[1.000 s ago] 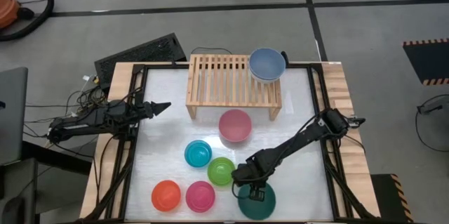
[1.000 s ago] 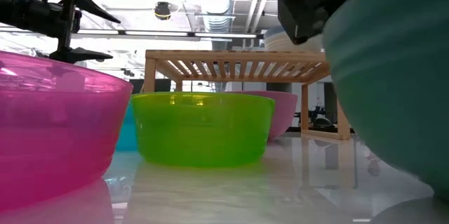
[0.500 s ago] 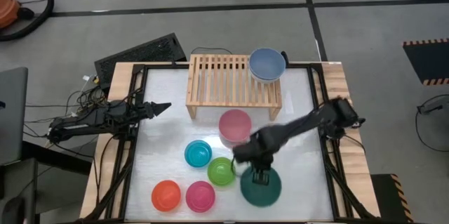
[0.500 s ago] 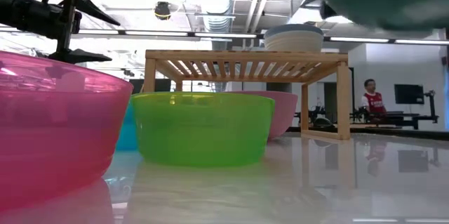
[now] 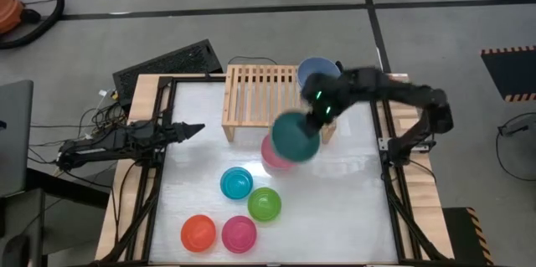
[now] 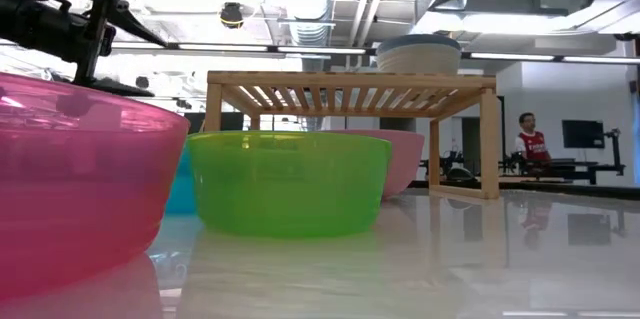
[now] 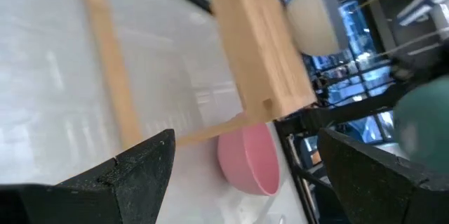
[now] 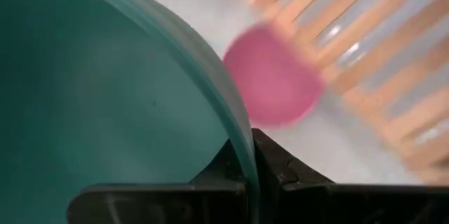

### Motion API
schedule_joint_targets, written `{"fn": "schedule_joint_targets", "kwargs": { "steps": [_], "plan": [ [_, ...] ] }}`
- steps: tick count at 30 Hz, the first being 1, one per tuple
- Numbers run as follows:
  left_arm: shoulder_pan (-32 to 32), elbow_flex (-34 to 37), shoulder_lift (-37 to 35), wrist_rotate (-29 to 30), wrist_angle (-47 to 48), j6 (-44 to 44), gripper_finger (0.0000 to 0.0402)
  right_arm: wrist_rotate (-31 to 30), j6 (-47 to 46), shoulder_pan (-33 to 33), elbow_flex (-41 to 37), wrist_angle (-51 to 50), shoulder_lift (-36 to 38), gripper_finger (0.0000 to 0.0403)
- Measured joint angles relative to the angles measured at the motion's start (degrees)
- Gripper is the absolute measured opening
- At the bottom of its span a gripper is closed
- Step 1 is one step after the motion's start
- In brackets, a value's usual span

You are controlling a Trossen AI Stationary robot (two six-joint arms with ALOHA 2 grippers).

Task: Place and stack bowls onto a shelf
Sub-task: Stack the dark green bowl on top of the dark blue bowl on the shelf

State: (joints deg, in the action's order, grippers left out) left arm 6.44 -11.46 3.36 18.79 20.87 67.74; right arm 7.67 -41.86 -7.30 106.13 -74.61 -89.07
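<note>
One teal bowl [image 5: 296,136] | right claw [image 5: 319,113] pinching rim | above shelf [image 5: 260,91] front edge

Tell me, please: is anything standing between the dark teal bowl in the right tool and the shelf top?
Nothing visible blocks it. The right tool holds the dark teal bowl by its rim, in the air at the shelf front edge. The slate blue bowl occupies only the right end; the other slats are free.
</note>
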Motion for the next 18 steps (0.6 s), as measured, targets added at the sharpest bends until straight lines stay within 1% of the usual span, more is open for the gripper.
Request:
{"fn": "schedule_joint_targets", "kwargs": {
  "steps": [5, 9, 15, 18],
  "plan": [
    [0.00, 0.00, 0.01, 0.06, 1.18, 1.73, 0.0332, -2.98, 5.38, -9.31, 8.74, -4.90, 0.58, 0.0024],
    [0.01, 0.00, 0.02, 0.55, 1.19, 1.97, 0.0332, -3.75, 11.23, -17.13, 14.64, -9.23, -1.16, 0.0024],
    [0.02, 0.00, 0.02, 1.25, 1.19, 2.47, 0.0332, -3.36, 18.90, -27.45, 20.03, -13.86, -5.40, 0.0024],
    [0.01, 0.00, 0.01, 1.39, 1.19, 2.58, 0.0332, -3.23, 21.89, -31.48, 21.35, -15.26, -7.89, 0.0024]
  ]
}}
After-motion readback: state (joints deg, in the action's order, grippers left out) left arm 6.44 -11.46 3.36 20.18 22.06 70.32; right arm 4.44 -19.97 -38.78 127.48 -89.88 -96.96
